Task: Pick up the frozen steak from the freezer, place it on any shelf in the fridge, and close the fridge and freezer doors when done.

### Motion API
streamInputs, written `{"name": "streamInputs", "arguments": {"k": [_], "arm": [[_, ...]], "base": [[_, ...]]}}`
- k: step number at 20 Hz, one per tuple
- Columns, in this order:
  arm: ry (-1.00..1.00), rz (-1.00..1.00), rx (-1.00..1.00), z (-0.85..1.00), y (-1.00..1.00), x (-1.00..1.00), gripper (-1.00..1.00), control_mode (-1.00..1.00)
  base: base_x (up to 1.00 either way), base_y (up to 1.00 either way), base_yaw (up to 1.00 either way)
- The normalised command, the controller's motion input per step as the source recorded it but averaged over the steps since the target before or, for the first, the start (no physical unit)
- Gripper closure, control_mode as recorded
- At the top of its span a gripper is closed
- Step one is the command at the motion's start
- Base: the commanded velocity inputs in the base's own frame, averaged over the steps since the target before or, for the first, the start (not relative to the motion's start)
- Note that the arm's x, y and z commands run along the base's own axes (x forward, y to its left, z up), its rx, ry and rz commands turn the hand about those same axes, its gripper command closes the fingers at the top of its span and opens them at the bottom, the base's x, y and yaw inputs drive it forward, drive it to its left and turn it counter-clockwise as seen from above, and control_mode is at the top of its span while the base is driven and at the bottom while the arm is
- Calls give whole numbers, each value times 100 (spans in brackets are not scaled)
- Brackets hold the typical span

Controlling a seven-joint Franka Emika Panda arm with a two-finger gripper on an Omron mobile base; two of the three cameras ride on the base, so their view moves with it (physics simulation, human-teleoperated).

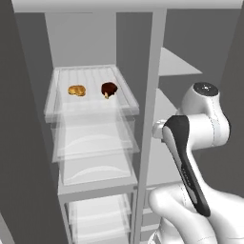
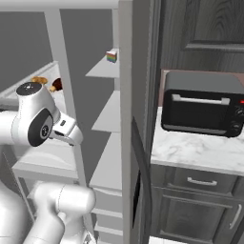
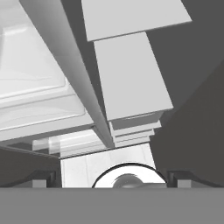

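Frozen steak (image 1: pixel 109 89) beside golden lump (image 1: pixel 76 90)

Flat, even rendered light, soft shadows, no glare, slightly coarse edges.

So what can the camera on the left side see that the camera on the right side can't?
The left base view looks straight into the fridge and takes in the whole ribbed shelf and the stack of clear bins below it. The right base view instead has a dark toaster oven on a marble counter, dark cabinets and a small rainbow-coloured block on a grey freezer shelf. Both share the white arm, the frozen steak and the golden-orange lump beside it on that shelf.
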Motion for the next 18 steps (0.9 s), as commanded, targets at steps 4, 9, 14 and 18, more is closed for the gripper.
{"name": "streamInputs", "arguments": {"k": [4, 9, 14, 18], "arm": [[0, 0, 0, 0, 0, 0, -100, 100], [0, 0, 0, 0, 0, 0, -100, 100], [0, 0, 0, 0, 0, 0, -100, 100], [0, 0, 0, 0, 0, 0, -100, 100]], "base": [[-2, 56, 0], [0, 33, 0], [-23, 8, 0], [-78, 0, 0]]}}
